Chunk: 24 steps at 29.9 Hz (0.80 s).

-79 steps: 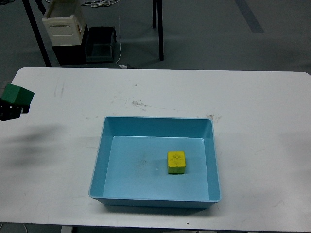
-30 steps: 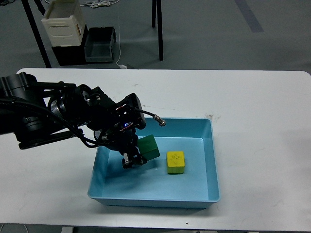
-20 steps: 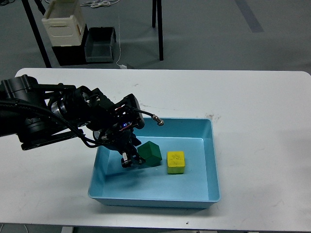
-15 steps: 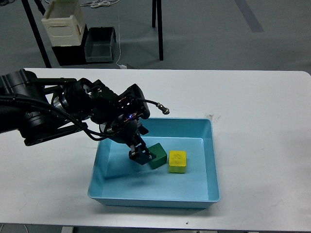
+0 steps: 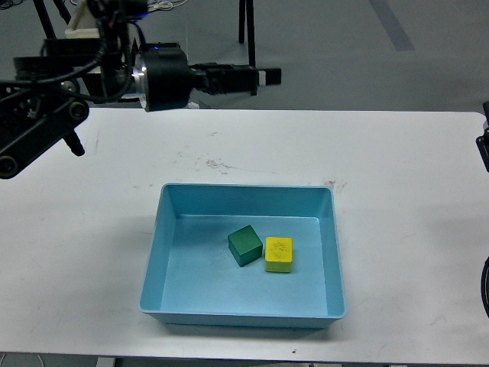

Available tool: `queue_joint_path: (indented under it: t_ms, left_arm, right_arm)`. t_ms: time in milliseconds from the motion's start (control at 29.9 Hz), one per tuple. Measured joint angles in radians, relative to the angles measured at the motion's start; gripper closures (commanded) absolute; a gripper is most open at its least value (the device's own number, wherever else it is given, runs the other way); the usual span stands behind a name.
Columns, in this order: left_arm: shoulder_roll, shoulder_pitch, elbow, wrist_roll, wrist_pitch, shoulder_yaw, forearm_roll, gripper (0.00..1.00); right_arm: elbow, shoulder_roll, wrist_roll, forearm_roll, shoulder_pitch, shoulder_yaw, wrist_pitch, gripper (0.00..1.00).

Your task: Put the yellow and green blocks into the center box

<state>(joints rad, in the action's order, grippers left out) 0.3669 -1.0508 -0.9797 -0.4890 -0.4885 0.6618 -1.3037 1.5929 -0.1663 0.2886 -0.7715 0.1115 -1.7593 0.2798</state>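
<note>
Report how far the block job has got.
Done, by the look of it: the green block and the yellow block both sit side by side on the floor of the blue tray. The left gripper holds nothing, raised above the table's far edge. Nothing appears left.

A wide white tabletop [image 5: 397, 199] with rounded corners spans nearly the whole head view, its surface matte and marked with faint grey scuffs and smudges, the densest patch just beyond the far wall of the tray and a few light scratches towards the far left. Resting directly on it, near the front edge and slightly left of the middle, is a large shallow rectangular light-blue plastic tray [image 5: 162, 229] with sloped walls and a flat bottom. The tray sits flat, its long sides roughly parallel to the tabletop's front edge, and casts a thin shadow along its near wall.
</note>
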Motion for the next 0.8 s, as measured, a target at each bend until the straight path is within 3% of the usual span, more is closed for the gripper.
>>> queue_joint_path:
  t_ms: [100, 201, 368, 469, 636, 803]
  left_arm:
    - [0.002, 0.171, 0.002, 0.0, 0.0, 0.206, 0.099, 0.01]
    - [0.0, 0.287, -0.002, 0.001, 0.0, 0.3, 0.229, 0.01]
    - [0.008, 0.409, -0.032, 0.0, 0.0, 0.325, 0.599, 0.0]
    - [0.009, 0.481, -0.079, 0.005, 0.0, 0.325, 0.823, 0.0]
    - [-0.001, 0.596, -0.197, 0.089, 0.107, 0.318, 1.115, 0.0]
    - [-0.015, 0.714, -0.292, 0.115, 0.166, 0.314, 1.36, 0.0]
  right_arm:
    - [-0.002, 0.007, -0.039, 0.178, -0.003, 0.041, -0.001, 0.0]
    - [-0.003, 0.008, -0.087, 0.362, -0.004, 0.077, -0.003, 0.0]
    - [0.0, 0.01, -0.187, 0.615, 0.003, 0.101, -0.003, 0.0]
    - [0.002, 0.01, -0.212, 0.716, 0.009, 0.103, -0.001, 0.0]
    - [0.004, 0.017, -0.229, 0.82, 0.033, 0.107, 0.002, 0.0]
    - [0.004, 0.108, -0.29, 0.891, 0.066, 0.107, 0.022, 0.0]
